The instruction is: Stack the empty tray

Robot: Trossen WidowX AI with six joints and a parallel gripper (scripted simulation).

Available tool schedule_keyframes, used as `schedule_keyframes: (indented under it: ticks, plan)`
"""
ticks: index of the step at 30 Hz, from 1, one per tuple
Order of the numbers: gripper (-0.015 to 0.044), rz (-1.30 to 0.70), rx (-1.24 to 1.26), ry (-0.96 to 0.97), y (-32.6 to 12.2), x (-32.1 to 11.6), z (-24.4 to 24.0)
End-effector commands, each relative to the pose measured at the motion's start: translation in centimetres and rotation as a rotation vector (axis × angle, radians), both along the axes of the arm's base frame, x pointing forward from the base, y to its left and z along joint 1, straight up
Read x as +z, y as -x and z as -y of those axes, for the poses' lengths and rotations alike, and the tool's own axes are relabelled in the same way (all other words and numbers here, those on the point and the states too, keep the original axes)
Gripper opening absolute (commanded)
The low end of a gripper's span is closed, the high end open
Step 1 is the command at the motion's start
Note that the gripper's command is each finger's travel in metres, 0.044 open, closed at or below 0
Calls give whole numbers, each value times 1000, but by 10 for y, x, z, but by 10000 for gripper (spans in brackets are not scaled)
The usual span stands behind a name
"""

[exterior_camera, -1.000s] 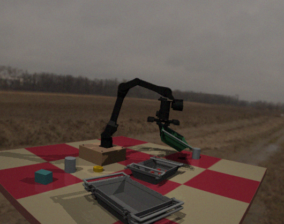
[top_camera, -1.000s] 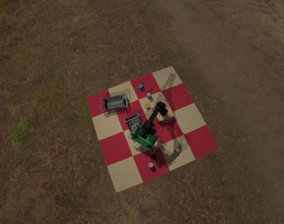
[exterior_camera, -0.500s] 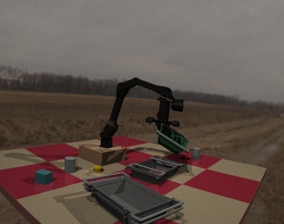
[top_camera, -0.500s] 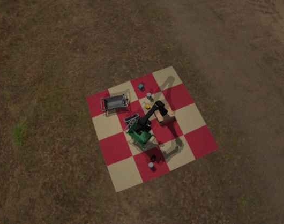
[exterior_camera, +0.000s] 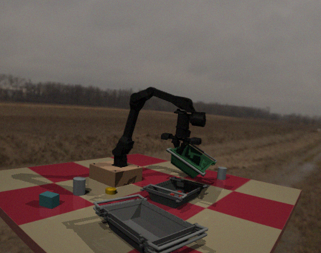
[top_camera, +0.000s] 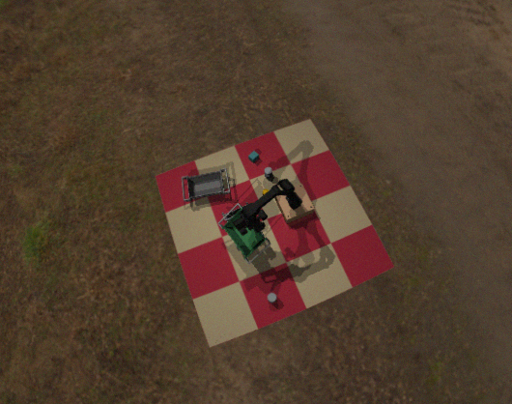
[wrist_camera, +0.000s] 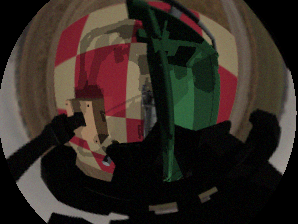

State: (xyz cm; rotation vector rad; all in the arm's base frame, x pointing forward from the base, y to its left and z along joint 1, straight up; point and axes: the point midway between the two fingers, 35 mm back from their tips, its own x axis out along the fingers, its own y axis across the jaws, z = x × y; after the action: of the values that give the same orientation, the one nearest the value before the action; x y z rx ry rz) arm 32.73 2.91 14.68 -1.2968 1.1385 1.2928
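Note:
My gripper (exterior_camera: 183, 147) (top_camera: 254, 223) (wrist_camera: 160, 124) is shut on one wall of the empty green tray (exterior_camera: 187, 167) (top_camera: 246, 239) (wrist_camera: 189, 90). It holds the tray in the air, tilted steeply to one side. Right below and a little nearer stands the dark loaded tray (exterior_camera: 166, 200) (top_camera: 227, 218) with small red blocks (exterior_camera: 177, 195) inside. Its grey wire bars (exterior_camera: 162, 188) seem to lie across its top. In the overhead view the green tray and the arm cover most of the loaded tray.
A larger empty grey tray (exterior_camera: 129, 212) (top_camera: 206, 185) lies at the front, its bars at its ends. A teal cube (exterior_camera: 49, 199) (top_camera: 253, 156), two grey cylinders (exterior_camera: 79, 186) (exterior_camera: 221, 173), a yellow disc (exterior_camera: 111, 190) and the arm's wooden base (exterior_camera: 113, 175) (top_camera: 297, 207) stand on the checkered table.

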Motion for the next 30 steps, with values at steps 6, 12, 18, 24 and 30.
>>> schedule_keyframes:
  ticks: [6, 12, 18, 24, 30]
  plan:
    - [0, 18, -105, 1, -3, 4, 37]
    - [0, 18, -175, 2, -2, 4, 61]
    - [0, 17, -228, 2, 0, 4, 78]
    - [0, 17, -228, 2, 0, 4, 78]
    - [0, 17, -228, 2, 0, 4, 78]
